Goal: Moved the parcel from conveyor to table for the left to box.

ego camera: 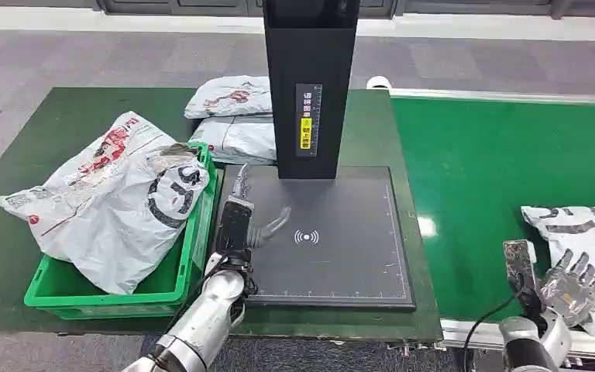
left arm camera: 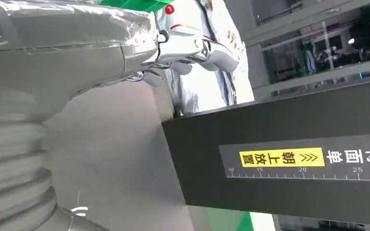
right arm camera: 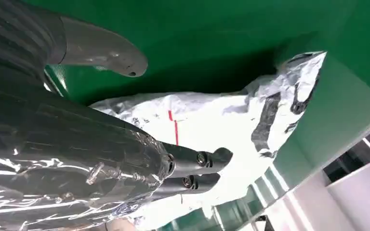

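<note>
- Bin point(ego camera: 172, 288): green, at the table's left end, holding a large white poly bag point(ego camera: 112, 203) that rises well above its rim. Two more bags point(ego camera: 232, 116) lie behind it on the table point(ego camera: 15, 139).
- Left hand point(ego camera: 257, 225): rests over the left part of the dark scanner pad point(ego camera: 341, 240), fingers spread, holding nothing.
- Scanner post point(ego camera: 310, 85): black, upright at the pad's rear. It limits overhead room at the back; the pad's front half is the open landing area.
- Conveyor point(ego camera: 496, 178): green belt just right of the table. The gap and raised edge between belt and pad must be cleared on transfer.
- Parcel point(ego camera: 581, 232): white, red and black printed mailer lying flat on the belt at its near right, wrinkled. Judged light, soft and slippery, likely to sag and slide. Best taken by a firm pinch across a bunched edge or the thicker middle, not a loose corner.
- Right hand point(ego camera: 572, 280): above the parcel's near edge, fingers apart, nothing held; contact with the film cannot be confirmed.
</note>
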